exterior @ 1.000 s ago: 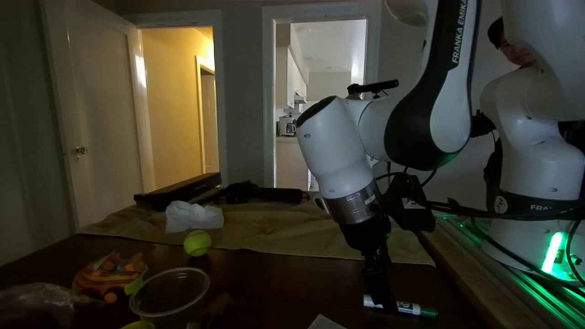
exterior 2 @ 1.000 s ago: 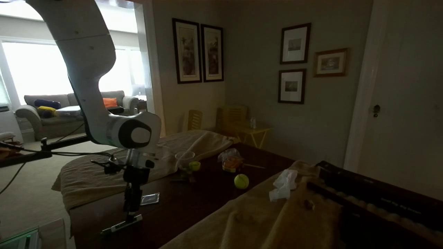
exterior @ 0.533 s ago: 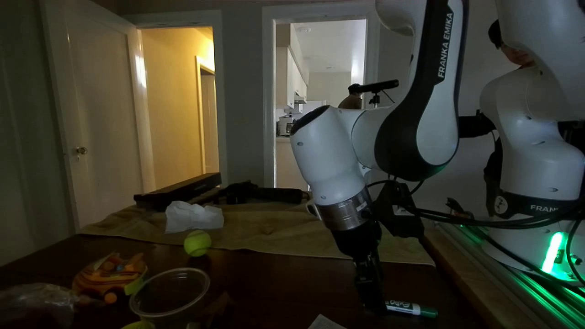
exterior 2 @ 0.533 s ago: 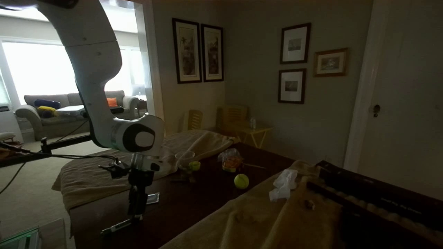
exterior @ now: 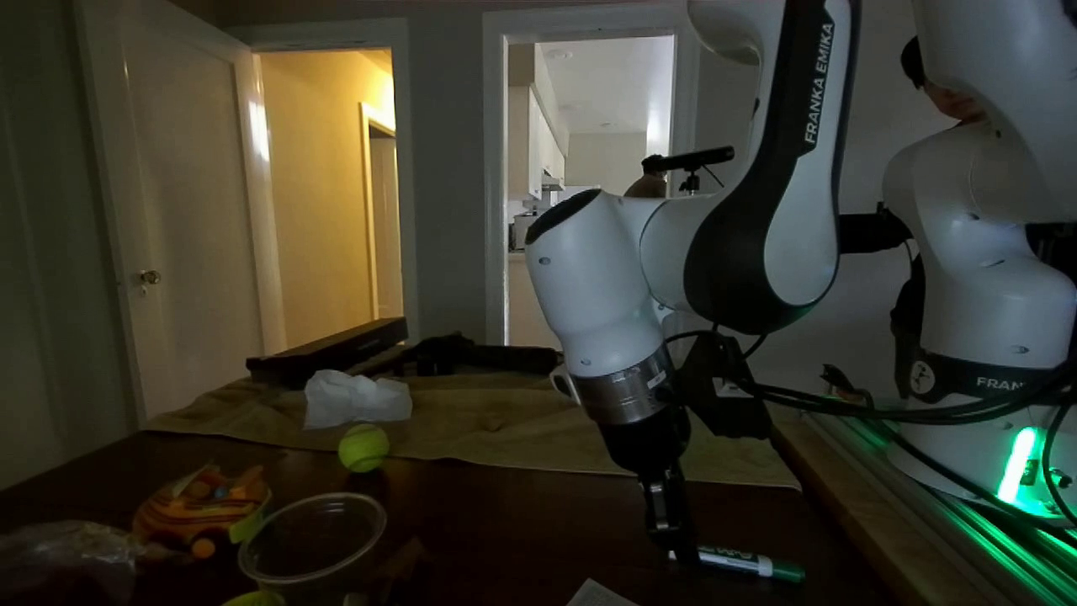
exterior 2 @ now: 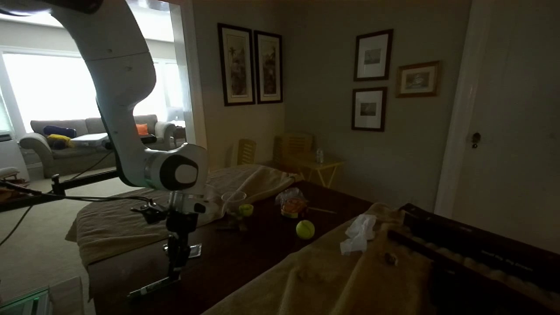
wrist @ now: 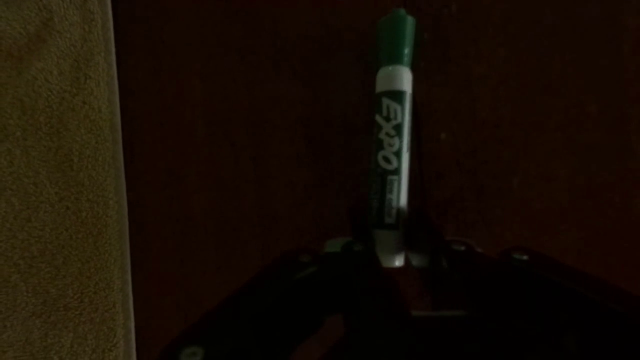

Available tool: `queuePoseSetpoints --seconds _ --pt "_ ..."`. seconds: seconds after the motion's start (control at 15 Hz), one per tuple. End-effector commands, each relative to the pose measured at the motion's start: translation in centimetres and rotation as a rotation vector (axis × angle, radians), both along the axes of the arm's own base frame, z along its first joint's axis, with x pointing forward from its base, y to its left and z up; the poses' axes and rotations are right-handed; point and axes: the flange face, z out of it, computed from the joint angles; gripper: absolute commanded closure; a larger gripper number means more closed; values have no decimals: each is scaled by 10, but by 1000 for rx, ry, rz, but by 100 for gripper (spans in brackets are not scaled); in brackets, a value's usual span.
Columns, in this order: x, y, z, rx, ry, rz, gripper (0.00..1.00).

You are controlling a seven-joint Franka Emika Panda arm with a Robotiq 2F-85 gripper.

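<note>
A green-capped white EXPO marker (wrist: 393, 130) lies along the dark wooden table, its cap pointing away from my gripper (wrist: 392, 227) in the wrist view. The black fingers are drawn in close on both sides of the marker's plain rear end, not yet shut on it. Shadow hides most of the finger surfaces. In both exterior views the gripper (exterior: 686, 557) (exterior 2: 174, 279) reaches down to the table at that rear end, and the marker's body (exterior: 732, 560) (exterior 2: 151, 288) sticks out from the fingertips. Whether the rear end is off the table I cannot tell.
A tan cloth (wrist: 60, 180) runs alongside. Farther off are a clear plastic tub (exterior: 311, 498), an orange toy car (exterior: 202, 509), a tennis ball (exterior: 363, 448) and crumpled white paper (exterior: 358, 398). A small pale card (exterior: 596, 594) lies near. Behind the arm is a person (exterior: 947, 93).
The gripper has shifted along the marker toward its rear end, away from the cap, and its fingers have come closer together from wide apart around it. The other objects stay put.
</note>
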Motion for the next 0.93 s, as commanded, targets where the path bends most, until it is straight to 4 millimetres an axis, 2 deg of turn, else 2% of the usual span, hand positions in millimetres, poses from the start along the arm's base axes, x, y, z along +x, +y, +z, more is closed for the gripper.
queuePoseSetpoints --seconds 0.0,0.07,0.33,0.6,0.87 --pt "4 3 -2 -8 -9 36 100" --pt "3 4 -3 -8 -9 39 95" --pt "2 4 -1 -9 -11 40 95" --pt "-2 3 29 -47 -33 11 95" --pt "-5 -8 76 -116 -56 -29 95"
